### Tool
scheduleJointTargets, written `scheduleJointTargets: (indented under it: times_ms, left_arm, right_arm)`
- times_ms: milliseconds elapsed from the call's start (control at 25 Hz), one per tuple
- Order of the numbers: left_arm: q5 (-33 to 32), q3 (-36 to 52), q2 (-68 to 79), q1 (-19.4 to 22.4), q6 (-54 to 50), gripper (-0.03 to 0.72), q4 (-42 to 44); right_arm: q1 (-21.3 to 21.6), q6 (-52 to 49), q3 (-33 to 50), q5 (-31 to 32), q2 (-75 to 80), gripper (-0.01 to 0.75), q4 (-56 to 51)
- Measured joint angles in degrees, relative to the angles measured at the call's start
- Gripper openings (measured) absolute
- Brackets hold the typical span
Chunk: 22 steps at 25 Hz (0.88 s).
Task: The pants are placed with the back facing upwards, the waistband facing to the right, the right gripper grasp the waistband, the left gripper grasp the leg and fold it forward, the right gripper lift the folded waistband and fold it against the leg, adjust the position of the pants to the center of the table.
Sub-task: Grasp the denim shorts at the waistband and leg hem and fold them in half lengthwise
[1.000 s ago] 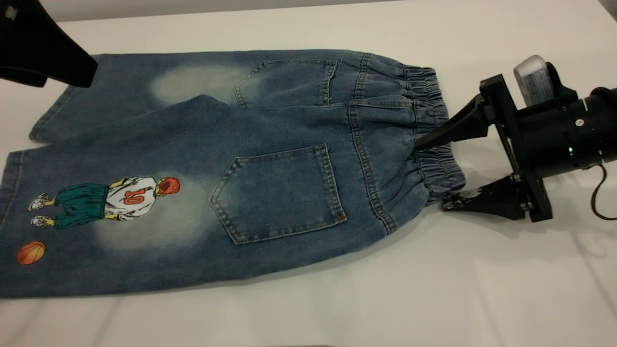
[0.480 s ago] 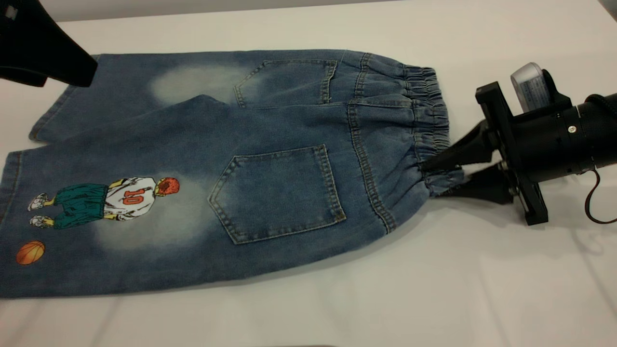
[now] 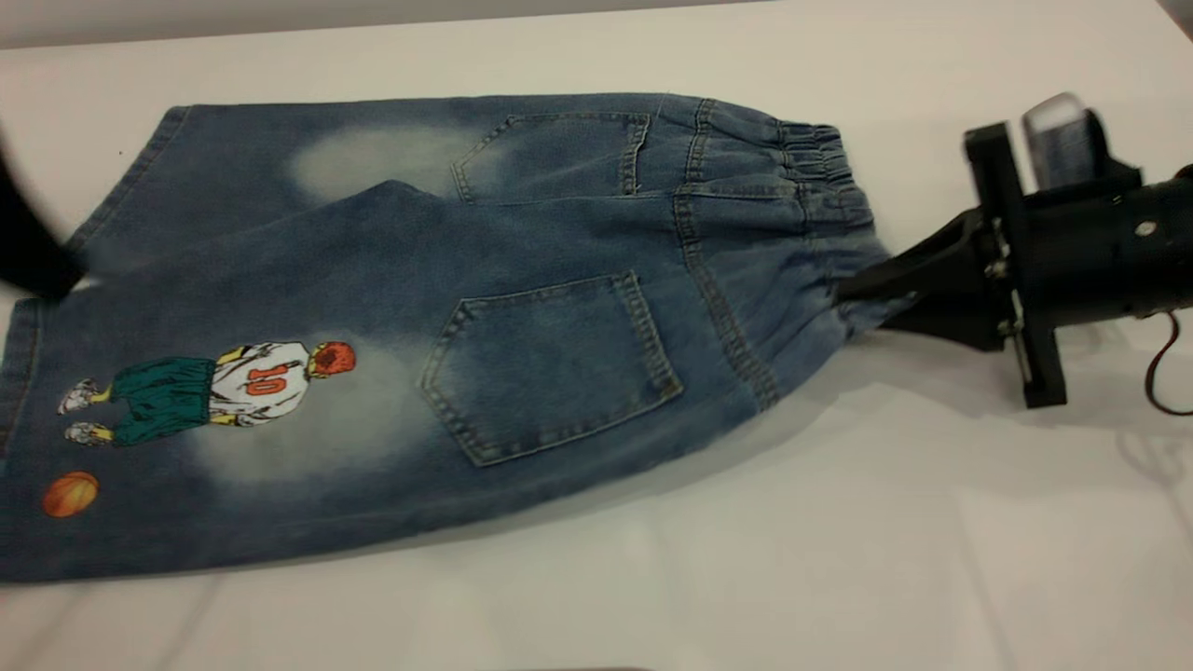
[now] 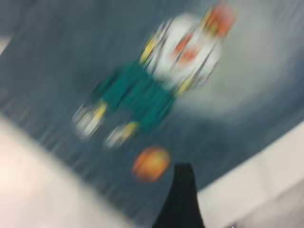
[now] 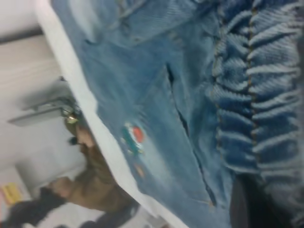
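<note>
Since a moment ago our right gripper (image 3: 853,298) has pinched shut on the waistband (image 3: 829,186) and tugged it up – the pants (image 3: 419,317) lie back-up on the table (image 3: 839,540) – while our left gripper (image 3: 33,256) dropped beside the leg (image 3: 233,419), fingers unclear.

The pants (image 3: 447,317) are spread back-up on the white surface (image 3: 839,540), faded-blue denim with two patch pockets. The printed leg (image 3: 205,419) is seen at the near left, bearing a player numbered 10 and an orange ball. The puckered waistband (image 3: 829,214) is drawn rightward and pinched in the right end effector (image 3: 862,303), its lower part bunched and raised
</note>
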<state>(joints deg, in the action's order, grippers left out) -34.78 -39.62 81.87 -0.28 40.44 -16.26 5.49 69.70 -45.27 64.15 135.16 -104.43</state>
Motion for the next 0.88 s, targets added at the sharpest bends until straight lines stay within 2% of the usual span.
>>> scheduleJointTargets:
  times_ms: [120, 280, 520, 680, 880]
  left_arm:
    - [-0.6, 1.4, 0.1, 0.0, -6.8, 0.563, 10.2]
    - [0.1, 5.0, 1.9, 0.0, -8.2, 0.559, 13.8]
    - [9.6, 12.0, 6.2, 0.0, -1.1, 0.557, 15.1]
    - [18.1, 13.1, 9.6, 0.0, -0.5, 0.557, 15.5]
    - [22.6, 13.2, 16.5, 0.0, -0.5, 0.557, 15.7]
  right_arm:
    - [1.0, 0.0, 0.0, 0.6, 0.0, 0.038, -0.1]
    - [1.0, 0.4, 0.0, 0.7, 0.0, 0.038, -0.1]
    - [1.0, 0.7, -0.2, 0.7, 0.0, 0.038, -0.1]
    - [1.1, 0.8, -0.2, 0.7, 0.0, 0.038, -0.1]
    - [1.1, 0.8, -0.2, 0.7, 0.0, 0.038, -0.1]
